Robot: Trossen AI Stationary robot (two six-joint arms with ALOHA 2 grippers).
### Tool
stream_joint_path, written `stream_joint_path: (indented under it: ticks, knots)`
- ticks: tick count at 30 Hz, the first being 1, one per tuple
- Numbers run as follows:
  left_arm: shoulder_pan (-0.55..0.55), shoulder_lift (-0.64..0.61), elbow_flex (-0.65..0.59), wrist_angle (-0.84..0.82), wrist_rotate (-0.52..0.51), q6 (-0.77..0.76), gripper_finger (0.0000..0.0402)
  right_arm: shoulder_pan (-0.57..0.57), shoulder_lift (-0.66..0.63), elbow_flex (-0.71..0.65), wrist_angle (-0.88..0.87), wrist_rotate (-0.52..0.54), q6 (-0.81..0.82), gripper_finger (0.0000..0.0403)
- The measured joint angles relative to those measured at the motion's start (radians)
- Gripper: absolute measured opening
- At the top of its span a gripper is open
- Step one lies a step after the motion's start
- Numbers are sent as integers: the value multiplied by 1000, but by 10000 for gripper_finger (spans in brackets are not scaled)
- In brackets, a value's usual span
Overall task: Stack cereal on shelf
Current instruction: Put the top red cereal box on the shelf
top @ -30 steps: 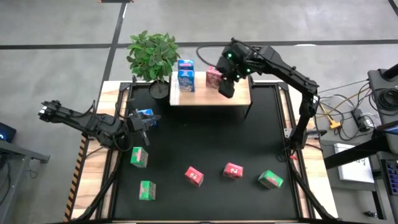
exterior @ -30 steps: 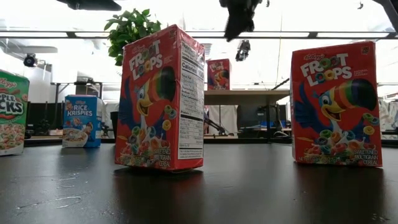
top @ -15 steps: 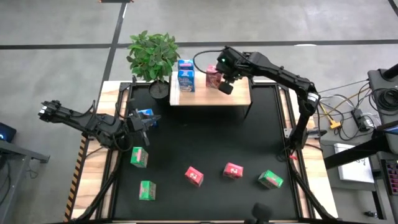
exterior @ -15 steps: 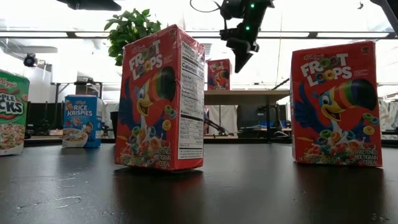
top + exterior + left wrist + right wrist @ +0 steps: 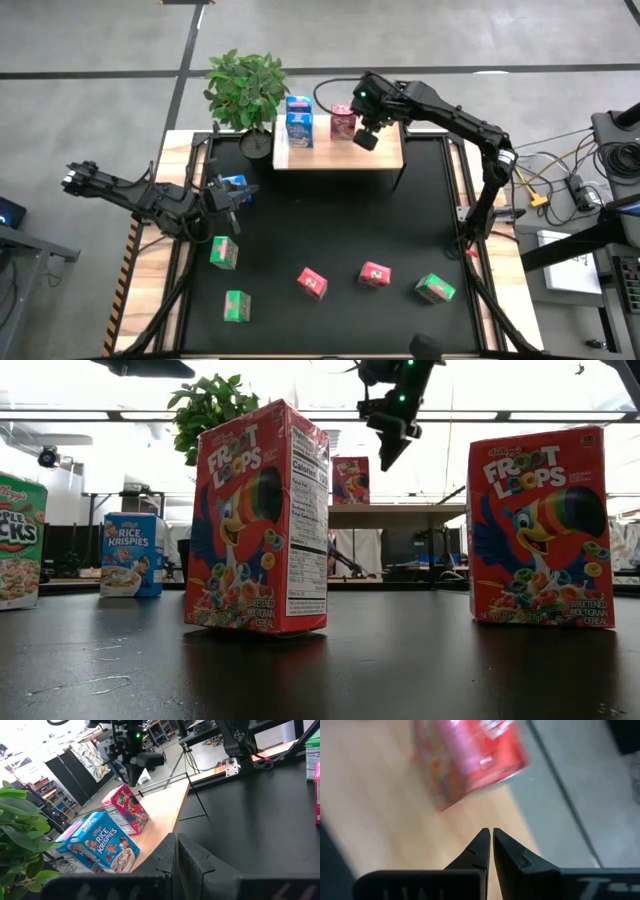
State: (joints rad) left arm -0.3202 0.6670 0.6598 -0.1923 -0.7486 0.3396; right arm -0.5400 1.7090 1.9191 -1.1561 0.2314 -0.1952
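Froot Loops carton (image 5: 342, 124) stands on shelf (image 5: 385, 158); our right gripper (image 5: 366, 139) hovers beside it, fingers closed empty, and we next fetch a tabletop carton.

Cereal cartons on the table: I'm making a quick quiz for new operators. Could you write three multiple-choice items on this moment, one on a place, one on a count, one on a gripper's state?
1. Where does the red-pink carton nearest the right gripper stand?
A. on the shelf
B. on the black mat
C. in the plant pot

2. How many green cartons stand on the black mat?
A. one
B. three
C. five

3. How is the right gripper?
A. shut on a blue carton
B. wide open
C. shut, holding nothing

Answers:
1 A, the high view shows it on the light-wood board beside two blue cartons.
2 B, three green cartons show in the high view.
3 C, the right wrist view shows its fingertips together above the board, the carton apart from them.
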Motion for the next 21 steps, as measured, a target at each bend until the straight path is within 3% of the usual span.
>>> stream_joint_path:
  ticks: [6,12,18,21]
  knots:
    - [0,0,0,-3,0,-8,0,59,-6,-57,8,-74,46,12]
    - [0,0,0,-3,0,-9,0,130,-7,-219,277,-64,6,12]
    - [0,0,0,-3,0,-9,0,150,-7,-365,539,183,-76,12]
    - [0,0,0,-3,0,-9,0,143,-7,-393,575,215,-90,12]
